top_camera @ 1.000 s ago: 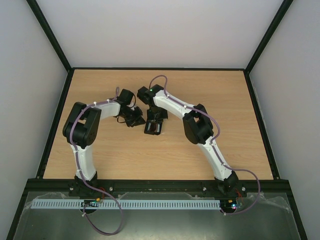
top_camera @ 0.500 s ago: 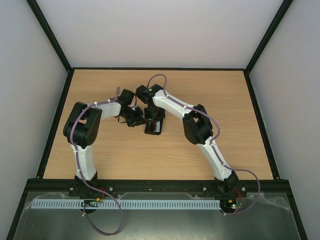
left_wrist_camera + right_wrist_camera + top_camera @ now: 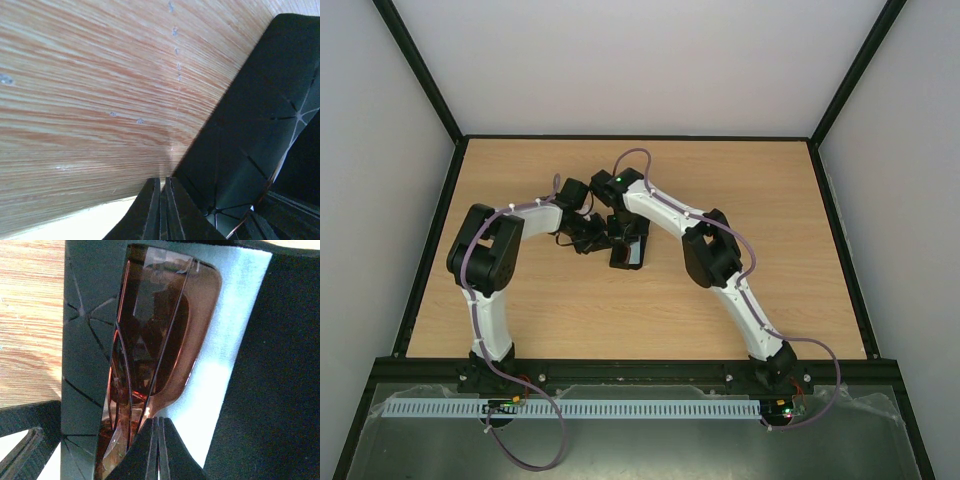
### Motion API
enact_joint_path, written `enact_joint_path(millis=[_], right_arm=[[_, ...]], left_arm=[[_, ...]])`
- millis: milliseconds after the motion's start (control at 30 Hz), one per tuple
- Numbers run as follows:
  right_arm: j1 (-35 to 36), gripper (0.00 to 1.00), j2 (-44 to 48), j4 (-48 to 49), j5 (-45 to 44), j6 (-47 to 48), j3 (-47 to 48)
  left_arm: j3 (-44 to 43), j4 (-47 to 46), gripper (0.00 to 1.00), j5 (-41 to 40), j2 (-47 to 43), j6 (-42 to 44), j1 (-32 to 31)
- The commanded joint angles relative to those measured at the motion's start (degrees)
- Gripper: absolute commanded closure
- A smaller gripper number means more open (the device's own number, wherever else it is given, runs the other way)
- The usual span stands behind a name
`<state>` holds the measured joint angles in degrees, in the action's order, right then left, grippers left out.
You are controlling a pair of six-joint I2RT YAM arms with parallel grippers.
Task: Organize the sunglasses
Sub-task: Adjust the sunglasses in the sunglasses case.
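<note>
Amber-tinted sunglasses [image 3: 155, 330], thin-framed, apparently folded, lie inside the black case [image 3: 85, 315].

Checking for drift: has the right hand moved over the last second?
Yes: the right hand shifted slightly left, away from the table's right edge.

Two white arms with black joints stand side by side and lean in toward each other, seen from overhead. The left arm [image 3: 485, 290] rises from its base, folds at a bulky black elbow, then reaches rightward, its wrist angled down and to the right. The right arm [image 3: 740, 300] slants up and left, bends at its elbow and stretches further left, its wrist turned downward. The left gripper [image 3: 592, 238] and right gripper [image 3: 628, 250] sit close together, almost meeting. In the wrist views, the left fingers [image 3: 147, 210] and the right fingers [image 3: 170, 450] are each pressed together at the tips.
</note>
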<state>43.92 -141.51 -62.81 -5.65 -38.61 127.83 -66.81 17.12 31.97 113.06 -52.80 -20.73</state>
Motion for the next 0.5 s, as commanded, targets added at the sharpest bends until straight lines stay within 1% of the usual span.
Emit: enact_joint_path(millis=[0,200,300,333,367,400,467], right_arm=[[0.7,0.97,1.3,-3.3,-2.2,-0.2,1.5],[-0.2,0.89,6.3,-5.2,-3.4,0.4,2.6],[-0.9,0.83,9.6,-5.6,-2.5,0.6,3.9],[-1.3,0.79,11.1,-5.6,-2.4,0.7,3.9],[-2.0,0.71,12.5,-5.7,-2.5,0.5,3.5],[-3.0,0.69,14.3,-5.6,-2.2,0.2,2.3],[-5.6,0.66,19.2,-3.5,-0.5,-0.4,-3.1]], left_arm=[[-0.2,2.3,0.94,-1.1,1.4,-0.1,-0.9],[0.1,2.2,0.94,-1.4,0.9,-0.2,-0.7],[0.2,2.4,0.91,-1.7,0.4,-0.3,-0.5],[0.4,2.5,0.88,-1.8,0.1,-0.4,-0.3],[0.5,2.6,0.86,-1.9,-0.2,-0.3,0.0],[0.6,2.9,0.82,-1.9,-0.8,-0.2,0.4],[0.9,3.6,0.69,-2.2,-1.9,0.3,1.6]])
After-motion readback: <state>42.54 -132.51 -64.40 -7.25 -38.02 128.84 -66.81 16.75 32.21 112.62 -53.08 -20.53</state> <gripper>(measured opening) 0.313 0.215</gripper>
